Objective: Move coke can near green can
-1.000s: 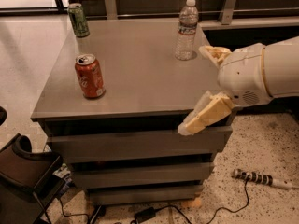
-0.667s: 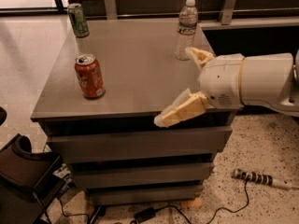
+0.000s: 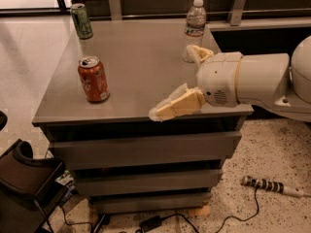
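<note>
The coke can (image 3: 93, 79), red-orange with a silver top, stands upright near the front left of the grey table (image 3: 141, 47). The green can (image 3: 81, 21) stands upright at the table's far left corner. My gripper (image 3: 171, 81) is open and empty, hovering over the table's front right part, to the right of the coke can and apart from it. One cream finger (image 3: 177, 103) points left over the front edge; the other (image 3: 198, 53) is further back, close to the bottle.
A clear plastic water bottle (image 3: 194, 30) stands at the back right of the table, just behind my gripper. A dark chair (image 3: 24, 178) is at the lower left. A power strip (image 3: 267, 185) and cables lie on the floor.
My arm and open gripper have moved left over the table's front edge, closer to the coke can. The cans and the bottle have not moved.
</note>
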You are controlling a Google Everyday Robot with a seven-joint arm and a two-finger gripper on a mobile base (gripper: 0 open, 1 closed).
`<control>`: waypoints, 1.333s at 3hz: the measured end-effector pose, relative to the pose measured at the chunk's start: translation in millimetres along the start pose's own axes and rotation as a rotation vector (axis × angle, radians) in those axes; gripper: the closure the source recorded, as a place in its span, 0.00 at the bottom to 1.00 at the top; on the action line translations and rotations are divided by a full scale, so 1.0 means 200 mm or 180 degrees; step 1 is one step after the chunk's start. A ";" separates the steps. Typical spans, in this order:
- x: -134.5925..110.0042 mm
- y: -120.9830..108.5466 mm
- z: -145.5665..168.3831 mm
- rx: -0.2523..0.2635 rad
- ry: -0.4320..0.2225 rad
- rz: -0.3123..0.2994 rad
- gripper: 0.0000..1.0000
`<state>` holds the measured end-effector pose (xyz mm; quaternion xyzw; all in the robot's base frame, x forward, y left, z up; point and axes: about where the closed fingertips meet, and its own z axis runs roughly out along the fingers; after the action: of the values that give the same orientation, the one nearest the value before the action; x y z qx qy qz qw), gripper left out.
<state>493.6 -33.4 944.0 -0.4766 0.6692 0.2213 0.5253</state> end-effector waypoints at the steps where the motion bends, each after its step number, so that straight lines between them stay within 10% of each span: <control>1: 0.01 -0.03 0.11 -0.0008 -0.0067 0.0039 0.00; 4: 0.00 0.03 0.78 -0.0355 -0.0603 0.0280 0.00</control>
<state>565.1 94.6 888.6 -0.4522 0.6235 0.3251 0.5487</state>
